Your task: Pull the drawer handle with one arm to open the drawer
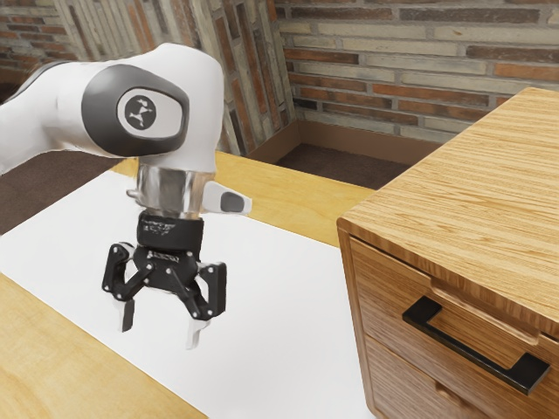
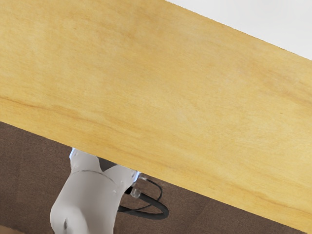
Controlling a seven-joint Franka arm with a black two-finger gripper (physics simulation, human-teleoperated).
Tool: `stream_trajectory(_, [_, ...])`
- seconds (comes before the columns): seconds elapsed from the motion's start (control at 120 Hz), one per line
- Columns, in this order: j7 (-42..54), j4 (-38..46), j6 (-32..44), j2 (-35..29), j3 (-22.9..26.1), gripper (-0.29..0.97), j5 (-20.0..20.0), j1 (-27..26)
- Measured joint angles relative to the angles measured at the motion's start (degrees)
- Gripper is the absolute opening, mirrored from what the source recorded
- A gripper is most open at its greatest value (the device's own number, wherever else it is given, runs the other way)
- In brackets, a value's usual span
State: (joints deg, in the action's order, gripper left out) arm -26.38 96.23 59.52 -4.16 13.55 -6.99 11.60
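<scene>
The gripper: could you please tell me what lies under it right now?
Under the open gripper the exterior view shows the white mat on the wooden table, and it holds nothing. The patch of mat behind the gripper itself is hidden.

- The tool (image 1: 160, 330) hung above the white mat (image 1: 288, 297), fingers spread, nothing between them.
- Toward the exterior view's right, the mat lay bare as far as the wooden cabinet (image 1: 472, 192), an open stretch to cross.
- The cabinet's front walled off that side. A black handle (image 1: 476, 342) jutted from the top drawer (image 1: 393, 292), with a slot behind its bar.
- Beyond the table (image 1: 52, 367), open floor (image 1: 332, 161) ran to the brick wall (image 1: 393, 61).
</scene>
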Motion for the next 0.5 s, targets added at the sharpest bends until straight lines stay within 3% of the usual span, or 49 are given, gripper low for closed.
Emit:
stream_trajectory(0.133, [-13.31,1.14,15.28,-1.54,0.43,0.68,-1.09,-0.52])
stream_trajectory(0.342, [-29.48,-3.37,22.19,-5.23,0.51,0.68,-0.45,-9.59])
stream_trajectory(0.367, [-31.17,-3.56,23.08,-5.33,-2.48,0.68,-0.41,-14.66])
stream_trajectory(0.417, [-34.32,-3.20,26.35,-5.45,-13.43,0.68,-0.48,-28.31])
stream_trajectory(0.5, [-38.73,-3.54,31.29,-4.47,-18.56,0.68,-1.20,-33.54])
